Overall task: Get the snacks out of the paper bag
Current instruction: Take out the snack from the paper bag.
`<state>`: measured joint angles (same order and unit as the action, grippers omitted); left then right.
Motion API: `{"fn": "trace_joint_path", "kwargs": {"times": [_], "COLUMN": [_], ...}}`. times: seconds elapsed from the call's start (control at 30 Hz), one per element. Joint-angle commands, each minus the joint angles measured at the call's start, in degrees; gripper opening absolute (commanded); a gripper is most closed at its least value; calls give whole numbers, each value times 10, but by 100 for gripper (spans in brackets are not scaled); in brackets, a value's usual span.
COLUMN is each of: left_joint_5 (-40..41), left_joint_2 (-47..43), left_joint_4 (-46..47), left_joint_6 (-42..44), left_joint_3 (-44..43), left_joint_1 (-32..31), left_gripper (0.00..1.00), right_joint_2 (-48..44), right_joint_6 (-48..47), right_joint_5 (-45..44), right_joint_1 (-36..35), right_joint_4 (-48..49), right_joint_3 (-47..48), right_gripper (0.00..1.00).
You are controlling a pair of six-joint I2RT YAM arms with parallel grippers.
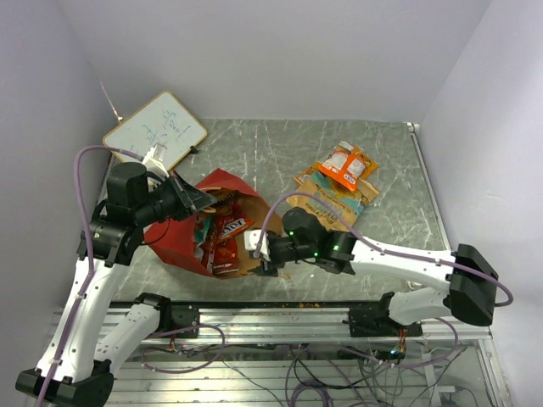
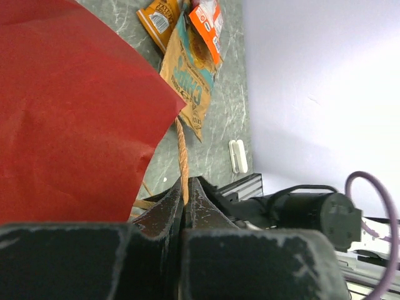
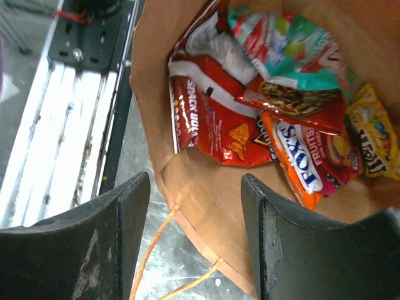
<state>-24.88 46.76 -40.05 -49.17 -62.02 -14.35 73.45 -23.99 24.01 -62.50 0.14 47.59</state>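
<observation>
Right fingers (image 1: 260, 248) gape wide, empty, at the bag's (image 1: 178, 242) mouth; left fingers (image 2: 185, 206) pinch its handle (image 2: 182, 150) shut. Bag lies toward the tabletop's (image 1: 382, 144) near-left corner, snacks (image 3: 212, 119) inside. I should reach in low, grip one by its edge, hold the handle taut.

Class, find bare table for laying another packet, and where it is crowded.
Bare: the grey marbled table's far strip between the white whiteboard and the orange and tan packets, and right of them. Crowded: between the red paper bag's mouth and the packets, where the open right gripper sits.
</observation>
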Motion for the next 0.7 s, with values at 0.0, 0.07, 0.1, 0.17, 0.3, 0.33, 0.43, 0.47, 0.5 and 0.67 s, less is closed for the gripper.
{"fn": "trace_joint_path", "kwargs": {"times": [0.0,0.07,0.1,0.17,0.3,0.33,0.43,0.47,0.5,0.67], "left_joint_5": [-16,-16,-15,-15,-14,-14,-16,-16,-16,-22], "left_joint_2": [-16,-18,-19,-20,-19,-18,-17,-16,-15,-15], "left_joint_4": [4,2,2,3,2,1,2,2,0,13], "left_joint_6": [-9,-13,-15,-20,-20,-20,-22,-23,-23,-31], "left_joint_3": [6,10,10,9,6,6,6,5,5,17], "left_joint_1": [-2,-2,-2,-2,-2,-2,-2,-2,-2,-2], "left_gripper": [7,7,7,7,7,7,7,7,7,7], "right_joint_2": [41,58,67,81,100,106,125,132,136,152], "right_joint_6": [-84,-102,-111,-122,-149,-153,-161,-162,-161,-173], "right_joint_5": [-39,-53,-56,-67,-63,-62,-56,-58,-59,-43], "right_joint_1": [-26,-31,-33,-36,-38,-39,-43,-45,-45,-50], "right_joint_4": [18,28,26,27,39,42,46,44,44,53], "right_joint_3": [11,9,11,13,9,10,21,27,34,34], "right_gripper": [60,61,61,61,60,60,60,59,59,60]}}
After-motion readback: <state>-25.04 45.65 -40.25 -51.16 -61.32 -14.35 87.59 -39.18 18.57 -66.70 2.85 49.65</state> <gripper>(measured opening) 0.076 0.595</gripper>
